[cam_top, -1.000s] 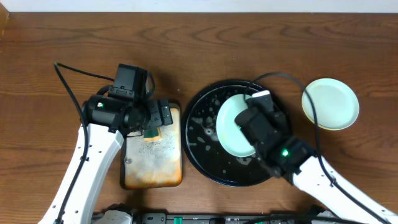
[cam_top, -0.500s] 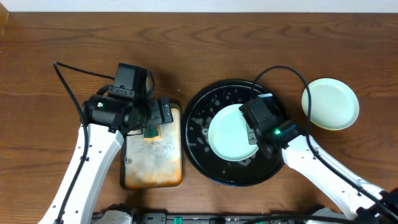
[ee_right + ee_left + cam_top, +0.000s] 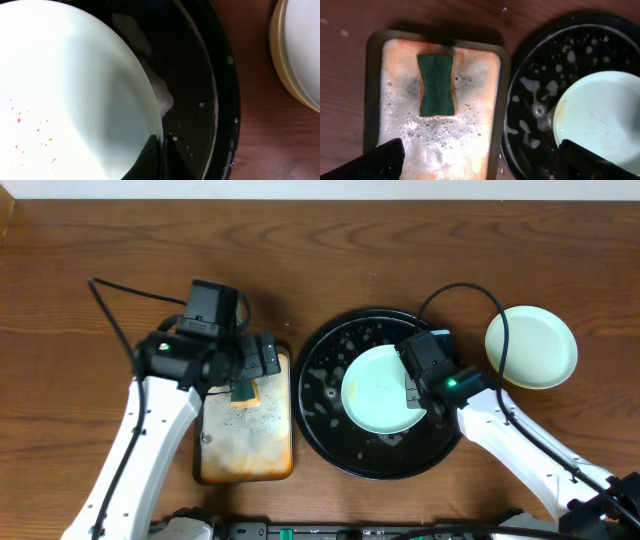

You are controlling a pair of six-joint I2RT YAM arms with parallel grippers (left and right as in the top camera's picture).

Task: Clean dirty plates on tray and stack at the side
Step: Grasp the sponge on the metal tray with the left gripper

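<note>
Right gripper (image 3: 160, 150): pinched down to a sliver on the rim of the mint plate (image 3: 65, 90), one fingertip either side of the edge. Nothing else in the grip.

Mint plate relative to that pincer: spread out to its left and ahead in the wrist view, with a few orange specks on the face far from the grip. From overhead, plate (image 3: 380, 390) right against the gripper (image 3: 425, 378) on its left, inside the black tray (image 3: 318, 355), right of centre. Can't tell whether lifted clear of the tray floor or resting on it.

Black tray (image 3: 222, 90) directly under and around the pincer, with a patch of foam (image 3: 162, 97) just ahead of the fingertips.

Stacked plates (image 3: 531, 347): mint on pale yellow, off to the right of that gripper, outside the tray rim on the table (image 3: 450, 250), apart from both. Edge also visible at the right of the wrist view (image 3: 297, 55).

Left gripper (image 3: 480, 150): spread wide, nothing held. Sponge (image 3: 436, 85) green side up, just ahead of the gap between the fingers, not touched, lying in the foamy rusty tray (image 3: 370, 100). Mint plate (image 3: 600, 120) off to this pincer's right, in the black tray (image 3: 545, 60).
</note>
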